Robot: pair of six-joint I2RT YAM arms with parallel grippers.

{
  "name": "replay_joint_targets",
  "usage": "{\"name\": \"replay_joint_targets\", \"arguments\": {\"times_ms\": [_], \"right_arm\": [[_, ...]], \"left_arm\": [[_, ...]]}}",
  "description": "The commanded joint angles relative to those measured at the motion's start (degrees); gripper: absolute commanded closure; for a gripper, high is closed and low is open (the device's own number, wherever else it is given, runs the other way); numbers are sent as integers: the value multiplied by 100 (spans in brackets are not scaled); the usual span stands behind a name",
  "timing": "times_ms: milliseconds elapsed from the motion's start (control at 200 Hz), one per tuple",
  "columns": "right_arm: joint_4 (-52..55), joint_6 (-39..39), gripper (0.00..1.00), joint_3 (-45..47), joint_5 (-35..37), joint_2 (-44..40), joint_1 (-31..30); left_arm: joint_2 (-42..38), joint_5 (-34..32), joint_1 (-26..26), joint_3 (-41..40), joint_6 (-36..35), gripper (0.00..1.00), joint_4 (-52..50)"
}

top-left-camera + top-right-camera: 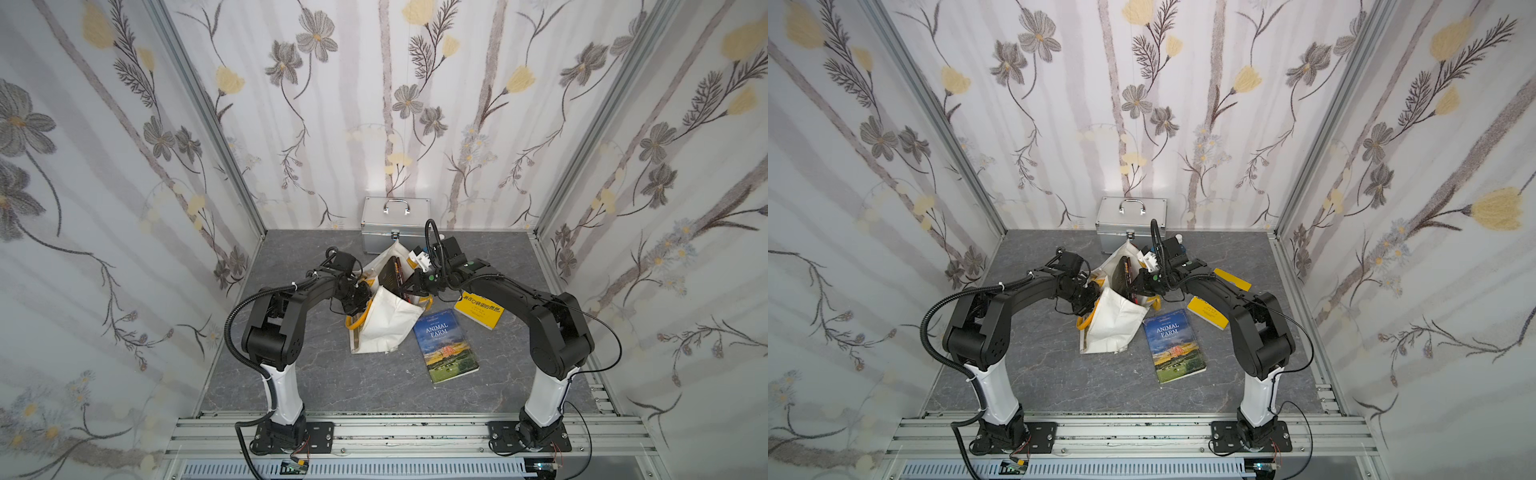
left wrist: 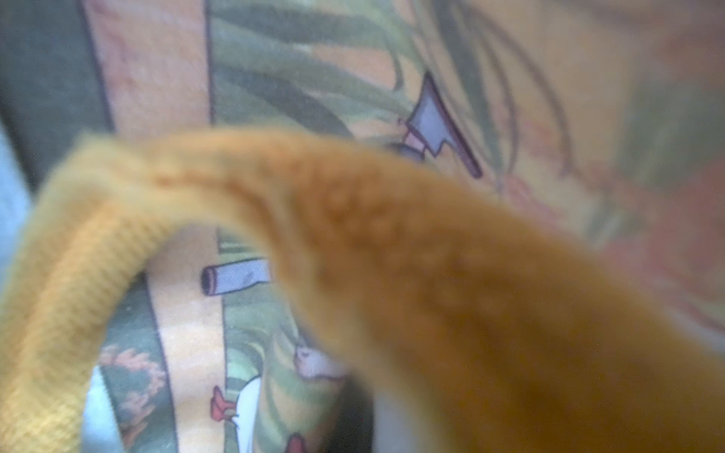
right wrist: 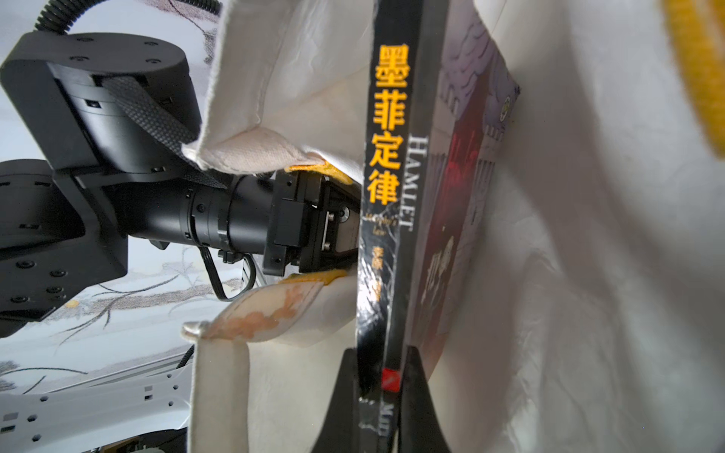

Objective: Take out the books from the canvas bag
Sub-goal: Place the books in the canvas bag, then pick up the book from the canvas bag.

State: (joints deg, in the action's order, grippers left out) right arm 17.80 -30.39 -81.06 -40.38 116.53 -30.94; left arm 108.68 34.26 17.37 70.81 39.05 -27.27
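- Mid-table [image 1: 332,382], standing crumpled with its mouth open: canvas bag [image 1: 386,324], off-white.
- At the bag's rim on the left arm's side: left claw [image 1: 360,302], clenched on the fabric beside a yellow strap [image 1: 355,323]; fingertips hidden in both top views.
- Filling the left wrist view, very near and blurred: the same orange-yellow strap, with the bag's printed cloth behind it.
- Reaching into the bag's mouth from the opposite side: right claw [image 3: 379,353], clamped tight on the spine of the black book [image 3: 382,157] with the orange title.
- In the right wrist view, fingers [image 3: 341,400] either side of that spine, and the spine of the thin Hamlet book [image 3: 463,196] seemingly pinched between them as well.
- Both of those books inside the bag, leaning against its far wall, touching each other.
- Out of the bag, flat on the table, cover up, just beside the bag on the right arm's side: Animal Farm book [image 1: 446,351].
- Near it and farther back, also lying on the table, partly hidden under the right arm: yellow book [image 1: 478,312].
- Behind the bag, against the back wall: silver case [image 1: 395,220], closed, handle on top.
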Motion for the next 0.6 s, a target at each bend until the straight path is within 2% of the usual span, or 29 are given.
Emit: {"name": "replay_joint_targets", "arguments": {"times_ms": [0, 60, 125, 280, 460, 600], "right_arm": [[-484, -91, 95, -120, -553, 139, -1], [-471, -70, 84, -206, -551, 168, -4], [-468, -55, 80, -256, -528, 160, -9], [-602, -151, 92, -243, -561, 155, -13], [-381, -70, 97, -405, -692, 409, -118], [-334, 4, 100, -420, -300, 418, -260]], "left_arm": [[26, -51, -1, 119, 33, 100, -44], [54, -42, -3, 177, 18, 100, -52], [87, -81, -4, 197, 23, 100, -59], [144, -149, -3, 237, 166, 99, 2], [239, -246, 14, 348, 244, 97, -152], [309, -347, 20, 355, 404, 97, -163]]}}
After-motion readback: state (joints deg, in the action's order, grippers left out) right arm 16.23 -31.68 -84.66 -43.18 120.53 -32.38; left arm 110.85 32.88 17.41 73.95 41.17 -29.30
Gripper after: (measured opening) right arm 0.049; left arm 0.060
